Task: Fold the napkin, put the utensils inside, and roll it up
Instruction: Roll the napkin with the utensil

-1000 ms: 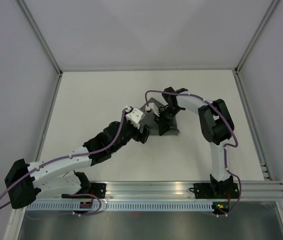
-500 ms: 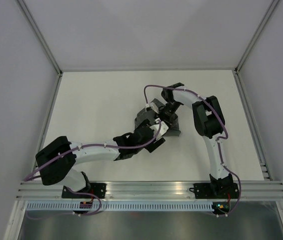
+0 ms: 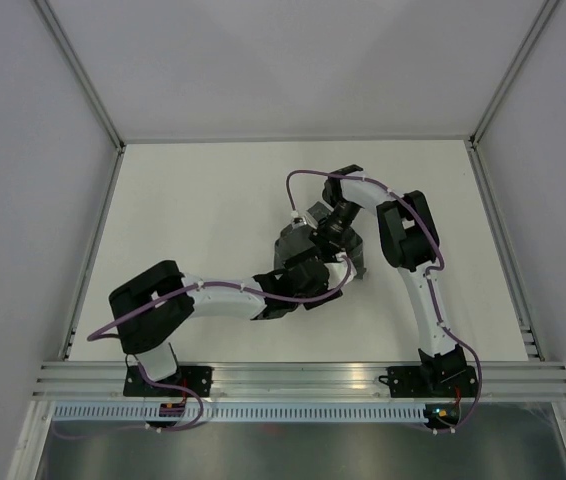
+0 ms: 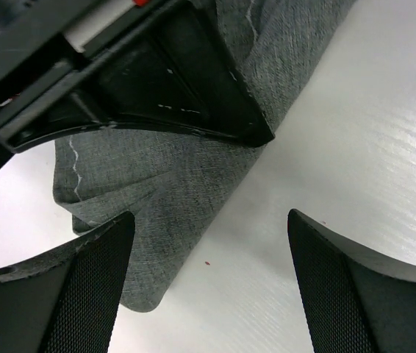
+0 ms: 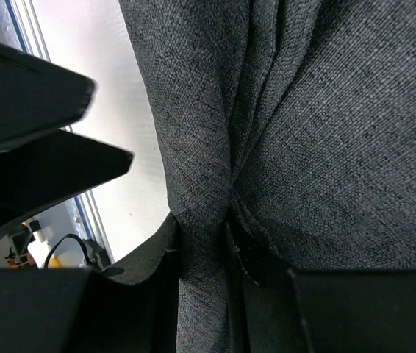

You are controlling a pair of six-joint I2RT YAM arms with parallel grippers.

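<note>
Bunched into a thick, long fold: the napkin, dark grey, lying on the white table, with bare tabletop on all sides of it. Down on the napkin from above: the right gripper, jaws drawn in tight on a raised ridge of cloth. Seen close in the right wrist view, that ridge pinched upright at the right gripper, with creases fanning away from the pinch across the napkin. Just off the napkin's near edge: the left gripper, spread wide and gripping nothing. In the left wrist view, the left gripper straddling the near end of the napkin, one finger over the cloth's edge, the other finger over bare table beside the napkin; contact between the first finger and the cloth impossible to judge. Beyond, pressed onto the top of the napkin, a black finger of the right gripper, tip at the fold's edge. Along the napkin's hem, a pale stitched line, showing near the left gripper's finger and again at the napkin's far end. Near end of the napkin rounded, cloth overlapping there in folds. Both arms bent in over the napkin, wrists close together above it.
</note>
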